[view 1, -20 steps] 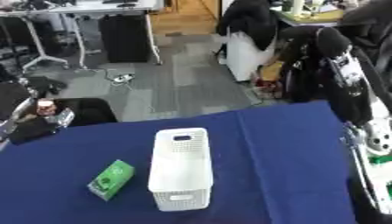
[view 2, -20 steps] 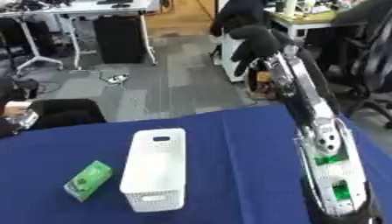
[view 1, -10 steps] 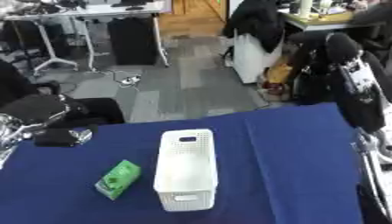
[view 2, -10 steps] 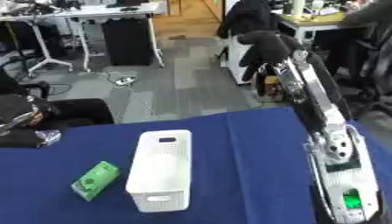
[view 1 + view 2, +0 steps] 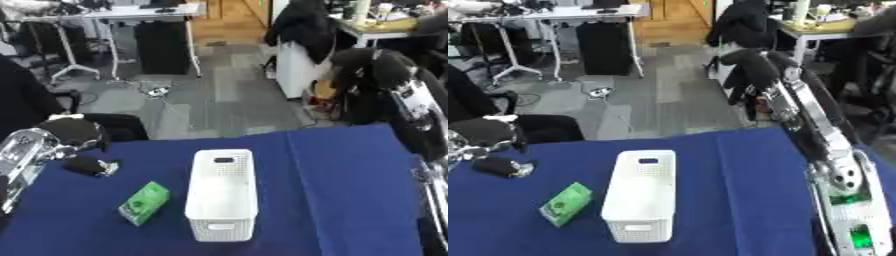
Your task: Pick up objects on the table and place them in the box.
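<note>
A white slotted box (image 5: 222, 195) stands empty in the middle of the blue-covered table (image 5: 332, 200). Left of it lies a small green carton (image 5: 144, 202). Further left, near the table's left edge, my left hand's dark thumb is held over the cloth. My left hand (image 5: 74, 134) is a black shape on a silver forearm (image 5: 22, 155), and that thumb is part of it. My right arm (image 5: 837, 175) rises from the lower right, and its black hand (image 5: 752, 64) is held high beyond the table's far edge, away from all objects.
Beyond the table lies grey carpet with desks, a black cabinet (image 5: 162, 47), cables and chairs draped in dark clothing (image 5: 302, 27). The cloth right of the box holds only my right arm.
The camera has tilted, shifting the whole picture. My left hand has come in from the left edge toward the table, and its dark thumb now reaches out over the cloth.
</note>
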Robot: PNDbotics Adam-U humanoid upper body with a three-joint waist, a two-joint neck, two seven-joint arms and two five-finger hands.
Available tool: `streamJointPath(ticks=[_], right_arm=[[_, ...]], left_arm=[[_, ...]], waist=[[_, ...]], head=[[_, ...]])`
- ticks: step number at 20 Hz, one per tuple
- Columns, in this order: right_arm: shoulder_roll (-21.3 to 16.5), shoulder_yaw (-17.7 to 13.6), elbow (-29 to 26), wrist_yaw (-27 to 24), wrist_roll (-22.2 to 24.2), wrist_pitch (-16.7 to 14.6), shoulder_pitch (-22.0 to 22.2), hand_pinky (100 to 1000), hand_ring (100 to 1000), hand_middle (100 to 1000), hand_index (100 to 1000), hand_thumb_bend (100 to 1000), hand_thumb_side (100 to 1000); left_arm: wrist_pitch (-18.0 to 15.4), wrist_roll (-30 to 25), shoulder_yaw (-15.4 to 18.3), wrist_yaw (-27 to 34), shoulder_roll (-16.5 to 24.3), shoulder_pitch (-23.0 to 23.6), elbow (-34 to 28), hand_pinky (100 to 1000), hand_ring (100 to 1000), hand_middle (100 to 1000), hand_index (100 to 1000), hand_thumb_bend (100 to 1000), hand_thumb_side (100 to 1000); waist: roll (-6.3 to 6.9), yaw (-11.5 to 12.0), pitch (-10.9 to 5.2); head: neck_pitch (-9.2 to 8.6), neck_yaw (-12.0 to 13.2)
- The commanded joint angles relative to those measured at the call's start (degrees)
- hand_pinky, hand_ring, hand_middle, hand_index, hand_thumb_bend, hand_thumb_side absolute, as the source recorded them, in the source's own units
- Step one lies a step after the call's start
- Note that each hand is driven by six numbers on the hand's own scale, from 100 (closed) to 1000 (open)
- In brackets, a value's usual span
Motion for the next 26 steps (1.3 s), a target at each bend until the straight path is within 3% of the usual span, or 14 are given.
streamJointPath(ticks=[1, 7, 26], right_arm=[[-0.4, -0.1, -0.8, -0.1, 0.3, -0.1, -0.6, 222, 447, 508, 757, 322, 1000], [-0.1, -0.1, -0.8, -0.8, 0.4, -0.1, -0.8, 221, 446, 507, 758, 322, 1000], [-0.1, 0.0, -0.8, -1.7, 0.6, 0.2, -1.0, 218, 444, 507, 759, 321, 1000]], left_arm=[[-0.3, -0.9, 0.0, -3.0, -0.8, -1.4, 0.9, 319, 597, 711, 721, 100, 1000], [-1.0, -2.2, 0.2, -10.1, -3.6, -0.6, 3.0, 389, 660, 804, 768, 100, 1000], [0.5, 1.8, 0.9, -13.5, -7.9, 2.2, 6.6, 324, 602, 736, 782, 100, 1000]], waist=[[-0.09, -0.1, -0.54], [-0.20, -0.4, -0.44], [-0.49, -0.1, -0.19]], head=[[-0.55, 0.8], [-0.30, 0.9], [-0.38, 0.3]])
